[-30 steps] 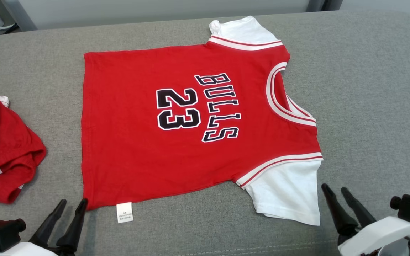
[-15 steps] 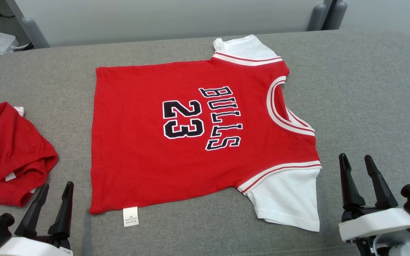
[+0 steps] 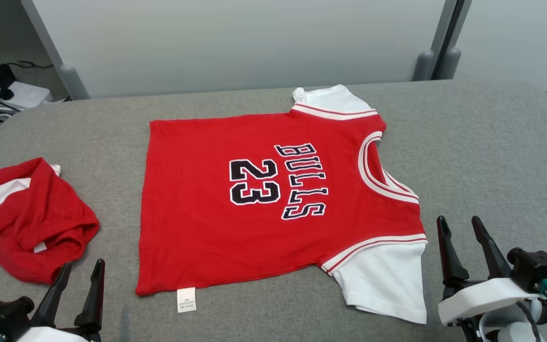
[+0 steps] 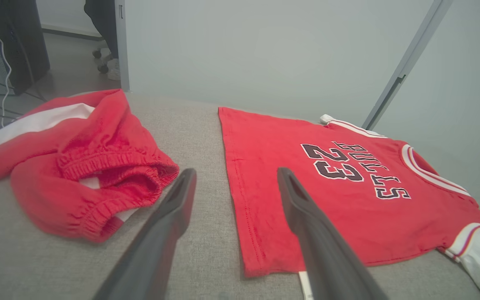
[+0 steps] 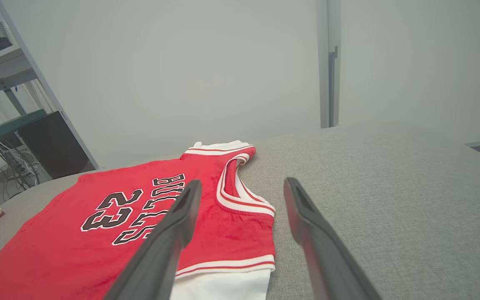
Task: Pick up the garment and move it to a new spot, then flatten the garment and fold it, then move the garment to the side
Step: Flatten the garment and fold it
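Observation:
The garment is a red jersey with white sleeves and black "BULLS 23" print, lying flat on the grey padded table, neck to the right. It also lies spread out in the left wrist view and the right wrist view. My left gripper stands open at the lower left, off the jersey's hem corner, holding nothing. My right gripper stands open at the lower right, just right of the near white sleeve, also empty.
A crumpled pair of red shorts with a white stripe lies at the table's left edge, near my left gripper. Grey partition panels stand behind the table. Cables and a power strip sit at the far left.
The head camera has tilted up, so the whole scene sits lower in the picture. Both grippers have risen a little, still open.

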Controlling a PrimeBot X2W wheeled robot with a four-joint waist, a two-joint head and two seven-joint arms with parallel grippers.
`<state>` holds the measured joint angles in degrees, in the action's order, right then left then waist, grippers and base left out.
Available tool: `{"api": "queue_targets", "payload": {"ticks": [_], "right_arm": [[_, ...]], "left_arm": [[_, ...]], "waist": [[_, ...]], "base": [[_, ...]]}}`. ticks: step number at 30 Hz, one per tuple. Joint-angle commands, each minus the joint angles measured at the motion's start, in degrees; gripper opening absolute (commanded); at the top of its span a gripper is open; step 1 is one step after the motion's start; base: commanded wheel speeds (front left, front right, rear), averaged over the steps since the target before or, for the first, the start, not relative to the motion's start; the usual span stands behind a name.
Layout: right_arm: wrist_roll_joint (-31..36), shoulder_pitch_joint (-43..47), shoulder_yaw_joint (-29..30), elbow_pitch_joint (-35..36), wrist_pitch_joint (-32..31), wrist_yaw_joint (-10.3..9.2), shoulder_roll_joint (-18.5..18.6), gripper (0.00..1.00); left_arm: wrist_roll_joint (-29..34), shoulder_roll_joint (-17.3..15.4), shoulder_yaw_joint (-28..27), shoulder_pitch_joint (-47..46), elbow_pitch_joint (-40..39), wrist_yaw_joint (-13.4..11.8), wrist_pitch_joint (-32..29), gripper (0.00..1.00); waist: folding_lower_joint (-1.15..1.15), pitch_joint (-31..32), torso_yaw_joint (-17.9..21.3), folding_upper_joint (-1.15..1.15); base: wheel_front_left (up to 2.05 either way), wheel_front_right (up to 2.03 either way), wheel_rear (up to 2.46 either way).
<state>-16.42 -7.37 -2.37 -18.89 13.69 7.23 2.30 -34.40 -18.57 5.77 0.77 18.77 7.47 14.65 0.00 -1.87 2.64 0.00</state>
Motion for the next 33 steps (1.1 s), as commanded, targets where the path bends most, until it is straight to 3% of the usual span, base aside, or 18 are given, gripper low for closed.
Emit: {"api": "queue_targets", "payload": {"ticks": [1, 19, 29, 33], "right_arm": [[0.35, -2.50, -1.37, 0.52, 0.91, 0.25, 0.57, 1.00], [10.07, -2.81, -0.32, -3.89, 1.29, 0.25, 0.57, 1.00], [11.43, -2.59, -0.33, -4.17, 1.30, 0.25, 0.57, 1.00], [11.77, -2.03, -1.06, -8.10, 1.26, 0.25, 0.57, 1.00]], "left_arm": [[0.72, -1.06, -2.33, -2.17, -0.76, 0.02, 0.35, 1.00], [8.34, 3.68, -7.12, -3.25, 3.39, 0.02, 0.35, 1.00], [12.05, 4.82, -8.95, -3.17, 3.78, 0.02, 0.35, 1.00], [12.27, 5.45, -8.97, -2.75, 4.24, 0.02, 0.35, 1.00]], "waist": [[0.00, 0.81, -0.43, 0.00], [0.00, 3.67, -2.00, 0.00], [0.00, 3.10, -2.06, 0.00], [0.00, 2.59, -1.92, 0.00]], "base": [[0.00, 0.00, 0.00], [0.00, 0.00, 0.00], [0.00, 0.00, 0.00], [0.00, 0.00, 0.00]]}}
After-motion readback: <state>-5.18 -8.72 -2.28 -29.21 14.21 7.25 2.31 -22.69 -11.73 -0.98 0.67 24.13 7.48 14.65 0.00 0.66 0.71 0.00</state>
